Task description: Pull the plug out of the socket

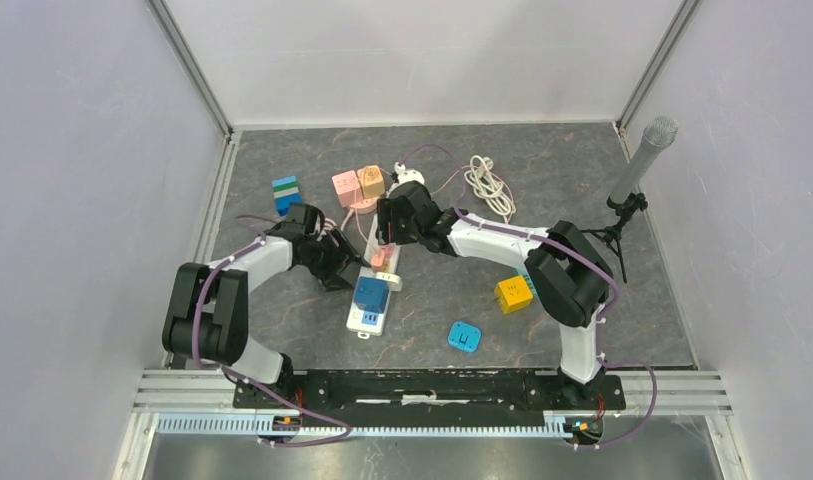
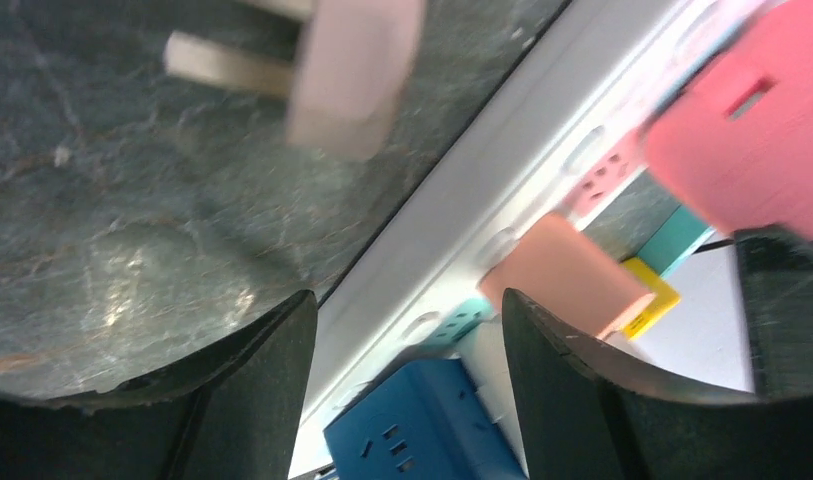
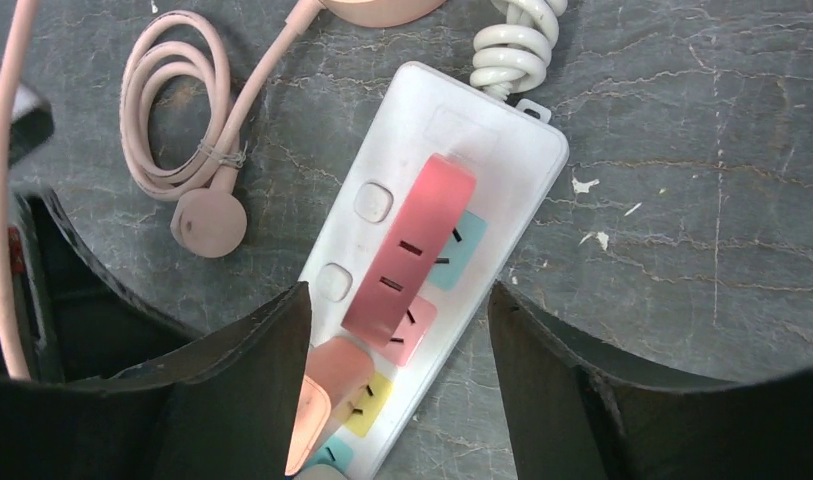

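Grey marbled tabletop (image 1: 582, 170) carries a white plastic power strip (image 3: 512, 170) running 1-to-7 o'clock, its flat pink plug (image 3: 410, 250) seated between the nearer right gripper's (image 3: 397, 300) parted jaws, the left gripper (image 2: 405, 310), likewise parted, at 9 o'clock.

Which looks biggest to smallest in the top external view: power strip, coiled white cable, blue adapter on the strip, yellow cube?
1. power strip, partly hidden under the arms
2. coiled white cable
3. blue adapter and yellow cube: look alike, not ranked
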`<action>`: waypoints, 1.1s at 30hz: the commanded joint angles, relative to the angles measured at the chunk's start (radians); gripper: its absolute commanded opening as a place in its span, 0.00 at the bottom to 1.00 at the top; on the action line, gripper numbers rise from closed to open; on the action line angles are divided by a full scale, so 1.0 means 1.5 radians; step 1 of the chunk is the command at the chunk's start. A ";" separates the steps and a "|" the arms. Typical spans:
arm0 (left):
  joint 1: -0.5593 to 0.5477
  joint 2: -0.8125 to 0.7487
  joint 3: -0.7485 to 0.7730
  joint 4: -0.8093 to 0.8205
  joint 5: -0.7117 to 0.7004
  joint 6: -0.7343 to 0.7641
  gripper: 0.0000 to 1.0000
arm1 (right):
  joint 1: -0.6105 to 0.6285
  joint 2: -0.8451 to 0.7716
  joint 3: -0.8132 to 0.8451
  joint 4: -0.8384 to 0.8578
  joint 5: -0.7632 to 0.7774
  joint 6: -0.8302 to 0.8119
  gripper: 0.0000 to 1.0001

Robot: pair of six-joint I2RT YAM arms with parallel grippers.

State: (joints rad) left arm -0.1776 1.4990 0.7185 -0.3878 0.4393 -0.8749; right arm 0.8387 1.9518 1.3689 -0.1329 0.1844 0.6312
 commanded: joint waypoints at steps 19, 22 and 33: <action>-0.007 0.148 0.164 0.101 -0.021 0.015 0.70 | -0.024 0.055 0.122 -0.137 -0.032 -0.005 0.46; -0.010 0.157 0.158 0.117 -0.010 0.018 0.67 | -0.026 0.049 0.105 -0.100 -0.053 -0.005 0.32; -0.055 0.179 0.155 0.069 -0.065 0.043 0.57 | -0.042 0.027 0.064 -0.052 -0.098 0.000 0.00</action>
State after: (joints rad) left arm -0.2264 1.7458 0.9546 -0.2600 0.3897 -0.8532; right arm 0.7830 2.0289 1.4879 -0.2520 0.0574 0.6533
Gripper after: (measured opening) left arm 0.586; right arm 0.256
